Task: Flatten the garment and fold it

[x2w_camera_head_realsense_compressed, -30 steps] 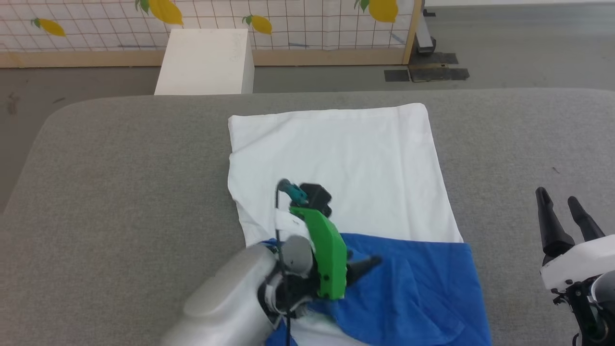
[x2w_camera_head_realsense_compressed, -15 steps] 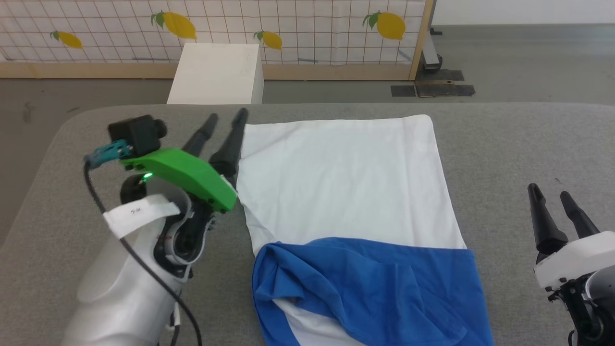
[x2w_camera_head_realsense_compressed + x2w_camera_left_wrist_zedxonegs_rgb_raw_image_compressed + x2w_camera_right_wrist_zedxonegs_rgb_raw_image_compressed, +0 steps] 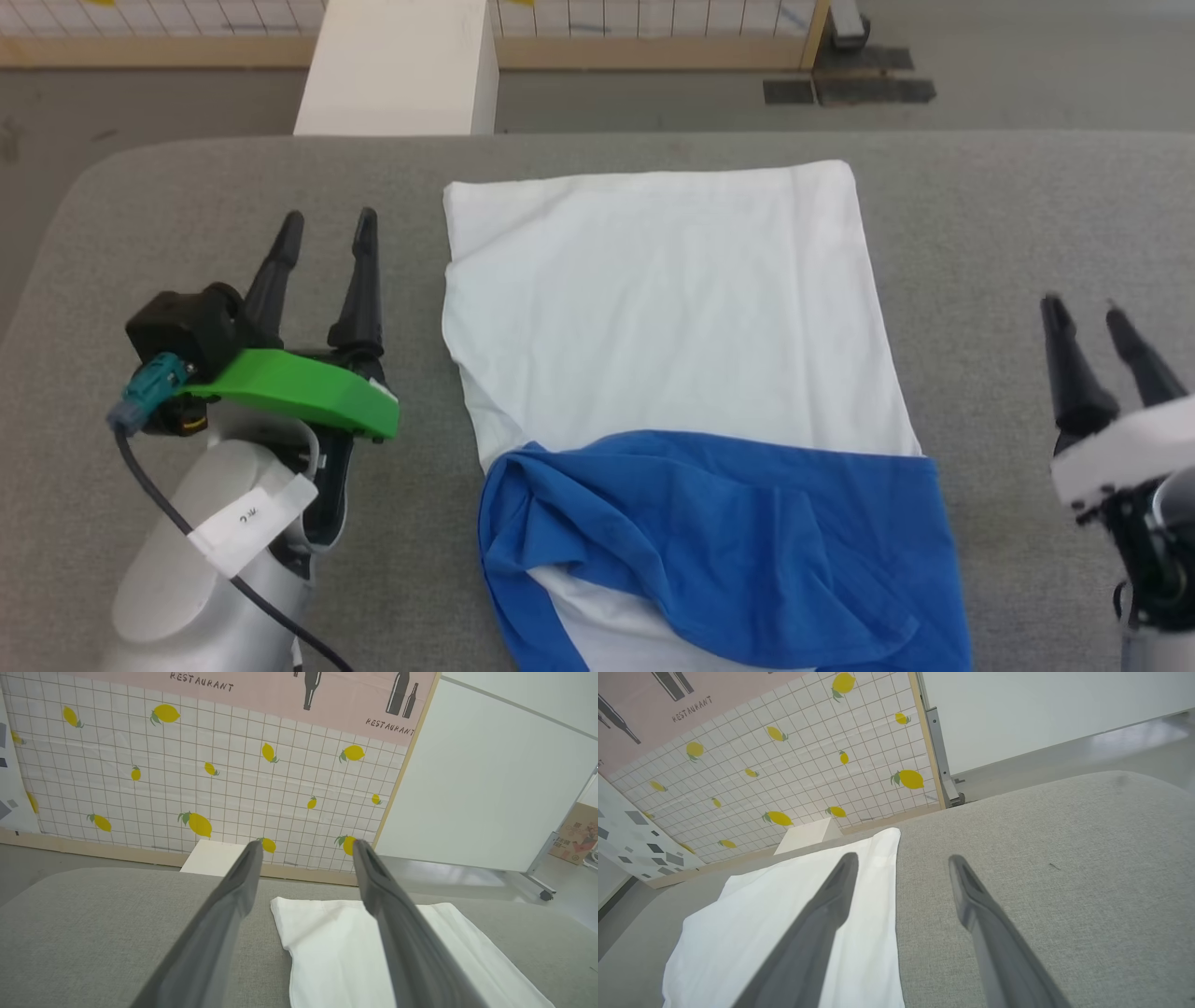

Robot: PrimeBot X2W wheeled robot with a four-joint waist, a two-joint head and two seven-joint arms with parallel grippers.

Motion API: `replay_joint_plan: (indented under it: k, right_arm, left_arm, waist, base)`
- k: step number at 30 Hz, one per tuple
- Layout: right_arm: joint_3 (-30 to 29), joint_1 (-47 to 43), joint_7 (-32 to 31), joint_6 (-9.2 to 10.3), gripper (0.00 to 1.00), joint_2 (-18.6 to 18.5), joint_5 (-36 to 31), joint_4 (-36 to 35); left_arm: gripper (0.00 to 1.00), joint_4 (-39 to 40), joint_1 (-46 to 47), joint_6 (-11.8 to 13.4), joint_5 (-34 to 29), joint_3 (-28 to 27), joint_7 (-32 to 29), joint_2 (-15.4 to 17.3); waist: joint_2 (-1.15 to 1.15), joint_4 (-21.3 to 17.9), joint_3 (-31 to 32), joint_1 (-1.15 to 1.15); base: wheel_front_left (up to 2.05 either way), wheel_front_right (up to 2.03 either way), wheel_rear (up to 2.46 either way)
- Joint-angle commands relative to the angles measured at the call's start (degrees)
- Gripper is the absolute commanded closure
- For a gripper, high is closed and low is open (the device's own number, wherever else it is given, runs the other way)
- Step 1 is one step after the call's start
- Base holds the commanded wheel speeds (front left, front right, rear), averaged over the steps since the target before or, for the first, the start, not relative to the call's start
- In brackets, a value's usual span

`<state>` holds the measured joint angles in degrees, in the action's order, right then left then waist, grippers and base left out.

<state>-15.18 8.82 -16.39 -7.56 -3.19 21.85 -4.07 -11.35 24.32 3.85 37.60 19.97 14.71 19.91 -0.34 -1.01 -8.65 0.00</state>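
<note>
On the grey counter [image 3: 1027,233], the shirt [image 3: 672,308] lies spread, its white body toward the far edge and blue sleeves folded across its near end. The left fingers [image 3: 359,289] stand apart and empty just left of it. The right fingers [image 3: 1074,373], also apart, hover off its right side.

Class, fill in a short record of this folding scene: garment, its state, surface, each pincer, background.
garment: T-shirt, white and blue
state: flat white rectangle, blue fabric folded across the near end, rumpled there
surface: grey padded surface
left pincer: open, empty, left of the T-shirt, not touching it
right pincer: open, empty, right of the T-shirt, not touching it
background: white box beyond the far edge
</note>
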Motion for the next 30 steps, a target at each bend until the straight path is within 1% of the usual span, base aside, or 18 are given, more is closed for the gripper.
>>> replay_joint_plan:
  k: [1,5,11,14,18,21,24,28,30]
  right_arm:
    - [-0.19,2.72,-0.54,0.08,0.00,-0.43,-0.55,0.12]
    - [-0.19,10.39,-3.79,0.08,0.00,-2.11,-1.26,2.35]
    - [0.37,25.32,-10.97,0.08,0.00,-6.16,-2.90,8.88]
    - [0.63,33.34,-14.91,0.08,0.00,-8.89,-5.40,13.09]
    - [1.72,42.34,-20.50,0.08,0.00,-11.26,-8.50,18.61]
    - [4.62,47.35,-25.50,0.08,0.00,-13.23,-10.93,22.03]
    - [6.79,51.19,-30.96,0.08,0.00,-14.24,-13.09,25.08]
    - [9.39,53.74,-36.13,0.08,0.00,-15.38,-15.43,27.26]
    - [10.35,54.53,-37.59,0.08,0.00,-15.67,-15.88,27.65]
  left_arm:
    - [0.00,1.20,-1.01,0.29,-1.10,-1.33,0.26,-0.77]
    - [0.00,3.84,-1.59,-0.27,-3.32,-4.20,0.28,-2.48]
    - [0.00,6.71,0.02,-1.91,-5.61,-7.19,0.28,-5.09]
    - [0.00,7.74,1.71,-3.06,-6.93,-7.85,0.29,-6.53]
    - [0.00,8.34,3.34,-4.32,-8.43,-8.39,0.29,-8.37]
    - [0.00,8.27,4.15,-5.24,-9.25,-8.79,0.29,-9.55]
    - [0.00,7.92,4.80,-6.18,-9.97,-9.37,0.29,-10.68]
    - [0.00,7.48,5.64,-7.34,-10.73,-10.11,0.29,-12.17]
    - [0.00,7.37,5.92,-7.84,-11.17,-10.48,0.29,-12.72]
  waist:
    - [0.34,0.39,-4.34,0.00]
    - [0.34,0.95,-8.85,0.00]
    - [0.34,3.02,-15.92,0.00]
    - [0.34,4.94,-19.62,0.00]
    - [0.34,7.36,-23.70,0.00]
    - [0.34,8.79,-26.18,0.00]
    - [0.34,9.91,-28.32,0.00]
    - [0.34,11.13,-30.22,0.00]
    - [0.34,11.50,-30.89,0.00]
  base:
    - [0.00,0.00,0.00]
    - [0.00,0.00,0.00]
    - [0.00,0.00,0.00]
    - [0.00,0.00,0.00]
    - [0.00,0.00,0.00]
    - [0.00,0.00,0.00]
    - [0.00,0.00,0.00]
    - [0.00,0.00,0.00]
    - [0.00,0.00,0.00]
